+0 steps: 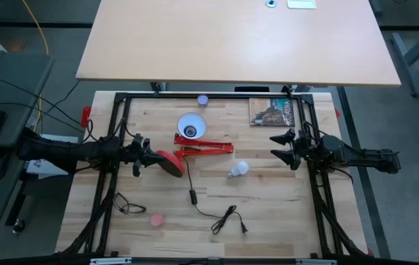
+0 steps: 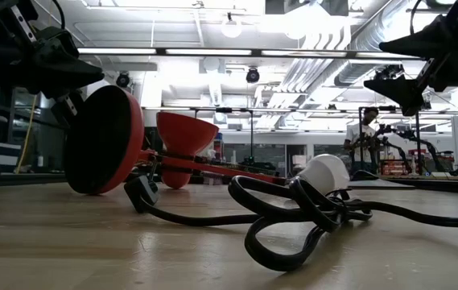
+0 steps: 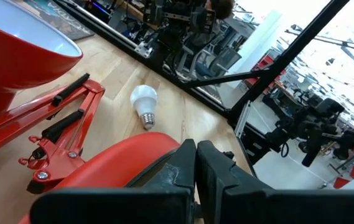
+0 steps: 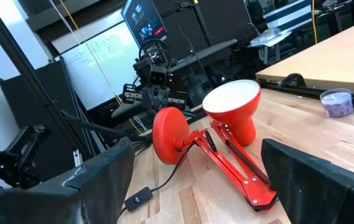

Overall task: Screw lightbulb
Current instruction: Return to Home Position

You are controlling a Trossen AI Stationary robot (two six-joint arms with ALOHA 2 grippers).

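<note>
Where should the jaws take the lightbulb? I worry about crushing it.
Probably from above, across the lightbulb where the glass narrows toward the metal base: it lies on its side on bare table, clear of the lamp, nearest the open right gripper.

A red lamp [image 2: 132,149] lies tipped on the wooden table [image 2: 68,242], its round base [image 2: 102,139] at left. A black cord [image 2: 293,217] loops nearest, partly hiding the white lightbulb [image 2: 325,171]. Far right stands what seems a person [image 2: 363,137].

My lightbulb [image 2: 326,172] half hidden behind black cord [image 2: 293,217]; screw base unseen low. Book [image 1: 273,112] cover unreadable.
</note>
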